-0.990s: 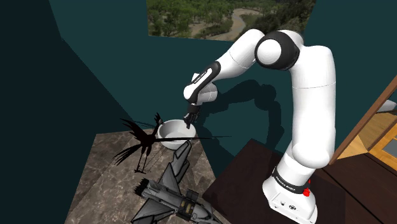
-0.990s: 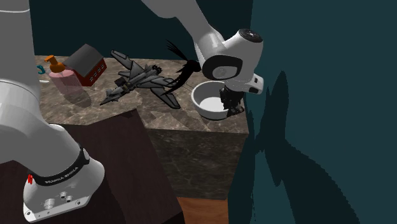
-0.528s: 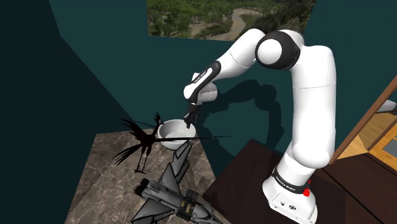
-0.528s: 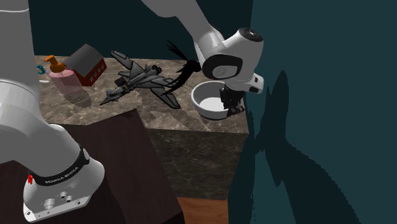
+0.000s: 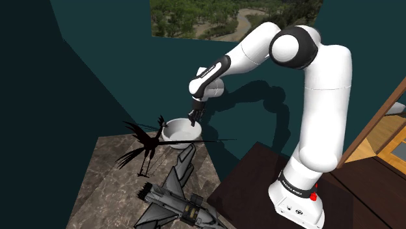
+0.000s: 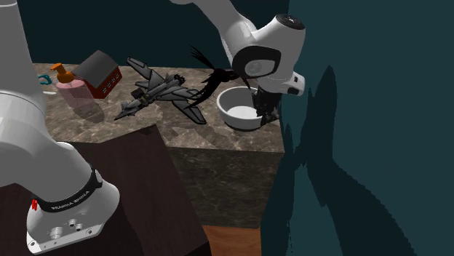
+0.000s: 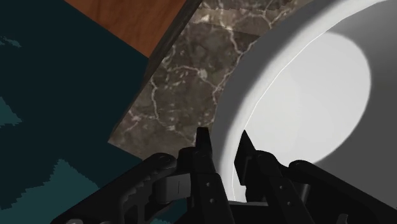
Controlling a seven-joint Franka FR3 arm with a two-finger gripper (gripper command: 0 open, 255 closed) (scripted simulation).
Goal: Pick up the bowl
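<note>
Bowl (image 5: 172,132) is white and sits at the far corner of the marble bench (image 5: 104,175), close to the teal wall (image 5: 97,65); in the wrist view the bench's edge runs just beside it. The gripper (image 7: 224,141) comes down from above onto the rim on the wall side. Its fingers (image 7: 202,143) straddle that rim, one outside the bowl's side and one inside, and as far as we can judge they are clenched on it (the gap between them looks no wider than the rim itself). Whether the base has left the marble we cannot tell.

We take the step in hand to be the lift. A pinch on one side of the rim leaves the bowl's weight hanging off to the side of the grasp. So we would raise it straight up and slowly, keep the wrist level, and watch for the far side sagging or the rim sliding between the fingers.

A spiky black bird figure (image 5: 146,146) stands just beside the bowl, and a grey toy jet (image 5: 172,195) lies near it. We would avoid any sideways swing toward them until the bowl is well above both. The wall is close behind the gripper, so drifting that way is no better.
</note>
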